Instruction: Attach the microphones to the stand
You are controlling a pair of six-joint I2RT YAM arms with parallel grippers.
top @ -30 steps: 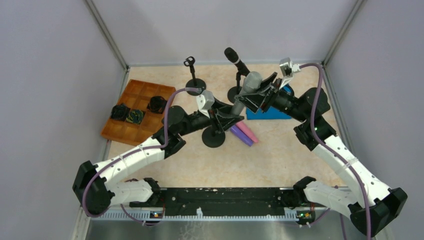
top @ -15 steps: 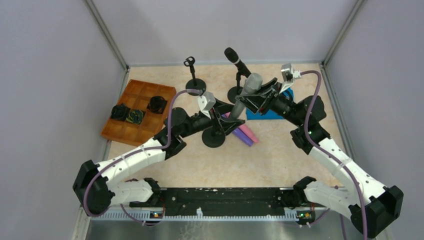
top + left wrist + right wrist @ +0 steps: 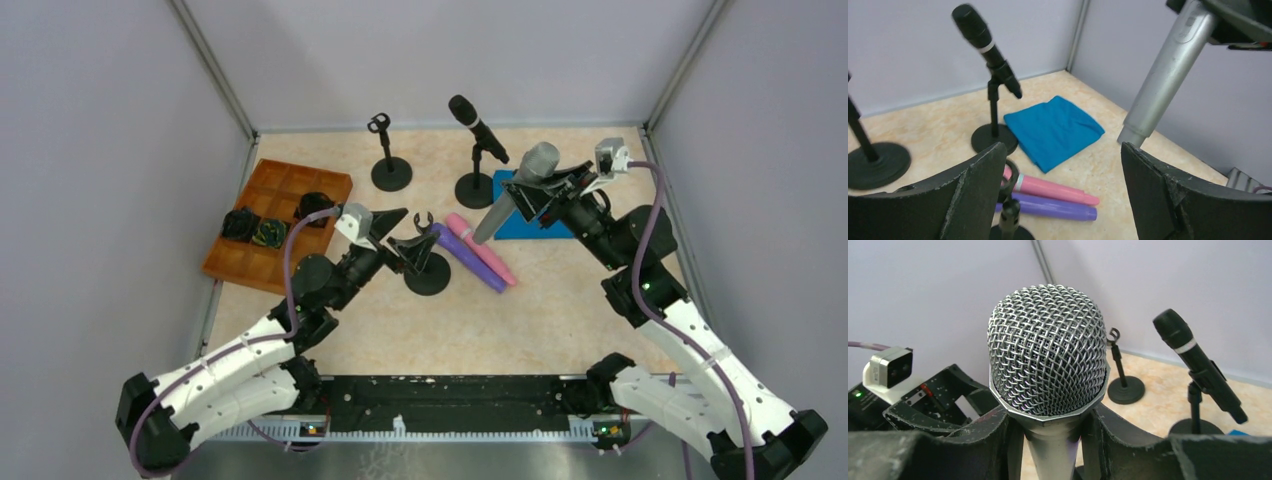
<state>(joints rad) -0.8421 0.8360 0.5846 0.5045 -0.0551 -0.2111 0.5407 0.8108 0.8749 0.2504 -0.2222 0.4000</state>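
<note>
Right gripper (image 3: 530, 192): I found its jaws closed on the silver microphone (image 3: 500, 212), clamped on the body just below the mesh head. The microphone hung tilted in the air, head up and away from the arm bases, tail down and clear of the table. In the overhead view it crossed the left edge of the blue cloth (image 3: 535, 228).

Left gripper (image 3: 400, 237): I found its jaws spread wide and holding nothing. It sat well to the left of the cloth, on the arm-base side. The near stand (image 3: 428, 275) stood just beyond its fingertips with nothing in its clip. I could not tell whether a finger touched it.

Microphones on the table: the pink microphone (image 3: 482, 252) and the purple microphone (image 3: 466, 257) lay flat, side by side and touching, between the near stand and the cloth. The pink one lay on the cloth side.

Mounted microphone: the black microphone (image 3: 475, 122) sat tilted in the clip of the loaded stand (image 3: 474, 190). That stand's round base stood just beside the cloth's left edge.

Other items: the far stand (image 3: 390, 172) stood upright farther left of the cloth, past the loaded stand. The wooden tray (image 3: 285, 185) lay farthest left of the cloth, with three dark items in its compartments. I could not identify them.
</note>
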